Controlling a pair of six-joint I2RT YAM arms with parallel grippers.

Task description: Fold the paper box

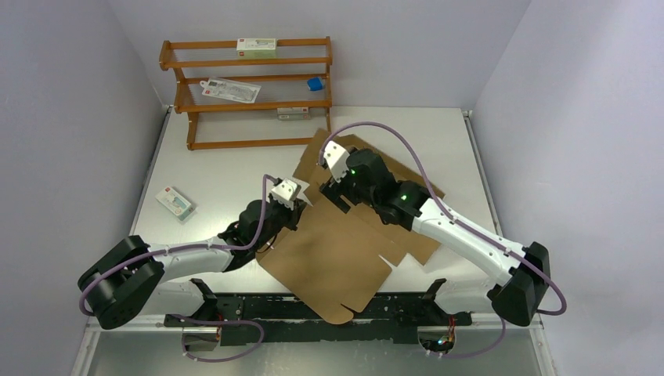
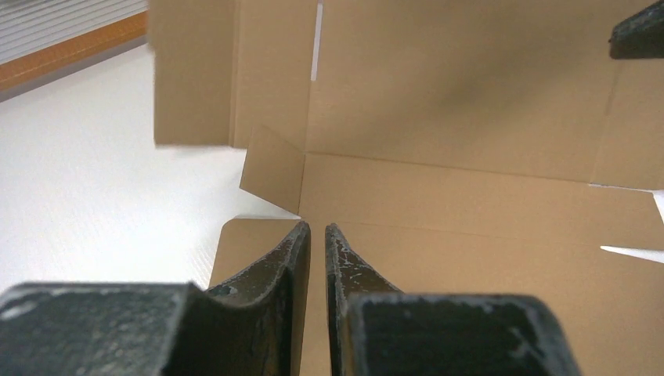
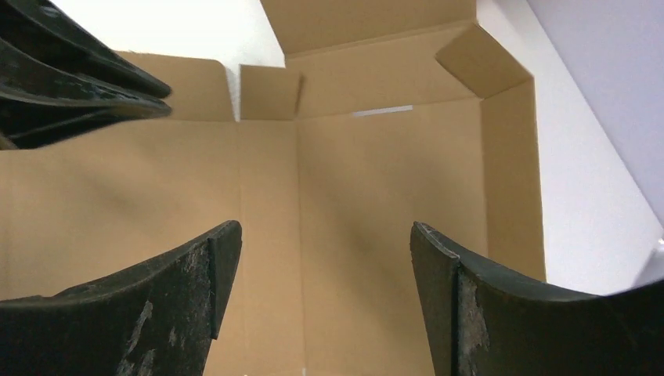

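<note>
Nearest me, the paper box (image 1: 329, 258) isn't a box yet. It's a flat brown die-cut sheet lying skewed across the middle of the table (image 1: 219, 172), and its near corner pokes out over the black rail (image 1: 258, 309) by the arm bases. Nothing pins it down, so a sideways shove prob. spins the whole sheet instead of creasing it, and that corner could slide further off the edge.

The left gripper (image 2: 317, 229) is at the sheet's left edge, low over a small side flap. Its jaws are all but closed with just a sliver of gap, and I see nothing between them. If it prods w/ those narrow tips, they could skate off the flap or dent the board rather than bend it on the score.

The right gripper (image 3: 325, 227) is further in, above the middle panel. Its jaws are spread wide w/ nothing in them. The two arms sit close together here, so they could clash, or an open finger could snag a slit.

At the back, the far flaps are partly raised, and the far corner lies near the foot of the wooden rack (image 1: 247, 94). If the sheet gets pushed back, it could bump the rack.
</note>
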